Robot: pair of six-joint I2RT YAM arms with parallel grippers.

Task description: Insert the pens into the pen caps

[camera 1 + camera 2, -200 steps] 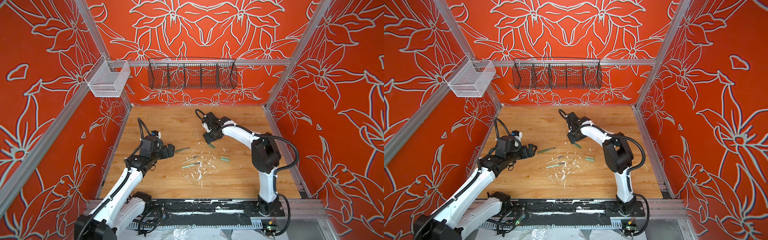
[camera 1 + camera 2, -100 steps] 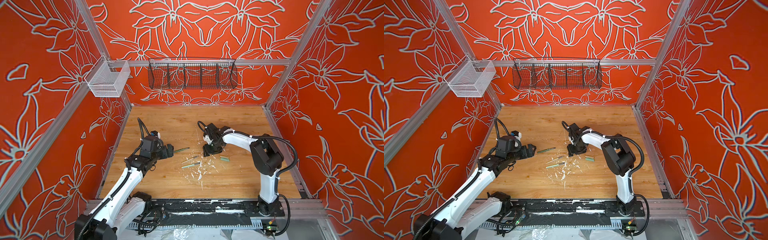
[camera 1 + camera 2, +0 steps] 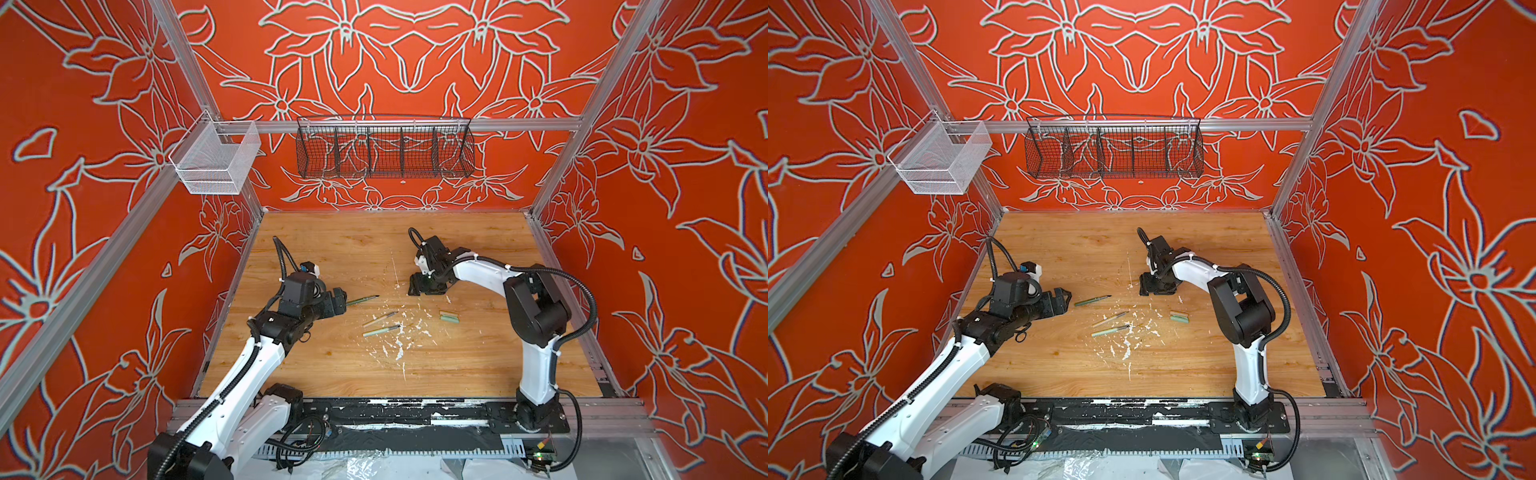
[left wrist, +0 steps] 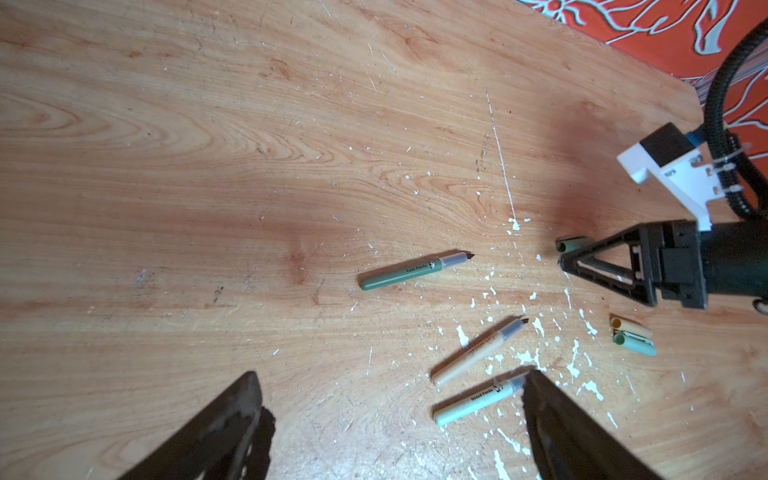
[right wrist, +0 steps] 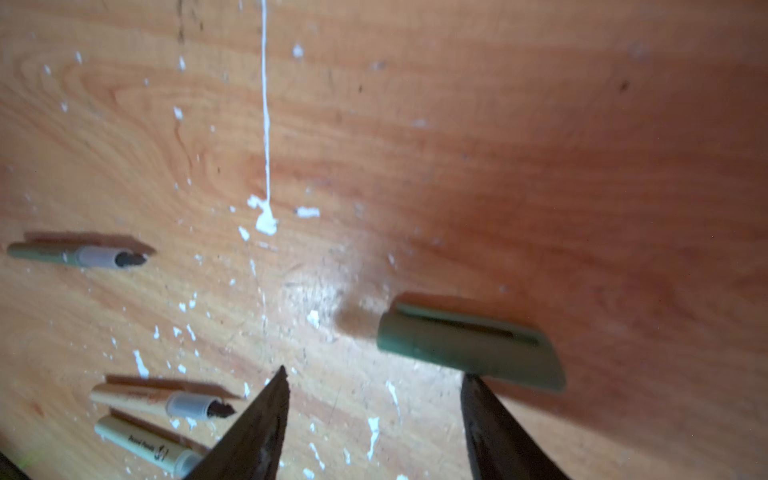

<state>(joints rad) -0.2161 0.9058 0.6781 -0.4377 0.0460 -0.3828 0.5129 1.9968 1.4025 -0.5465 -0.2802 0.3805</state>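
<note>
Dark green pen: lies uncapped left of centre with its tip aimed right. It is just right of the left gripper and apart from it, so it looks the easiest pen for that arm.
Beige pen and pale mint pen: side by side at centre, nearer than the dark green one, tips to the right, neither touched.
Dark green cap: flat on the wood, right of its pen and slightly farther. In the right wrist view it lies just past one fingertip, not between the two. Both top views hide it under the gripper.
Beige cap and pale green cap: touching each other, right of the centre pens, mouths turned towards them.
Right gripper: tips down at the table beside the dark green cap, jaws parted and empty. It is probably lining up to straddle the cap and needs a small sideways shift first.
Left gripper: jaws spread wide, holding nothing. It hovers well above the table, facing the pens, likely placed to take the matching pen.
Progress: no pen capped yet; I judge this the first pairing.
Risk: the cap is short and round, so a finger landing on it could roll it away.
Table: bare wood with white paint flecks among the pens, easily mistaken for small parts.
</note>
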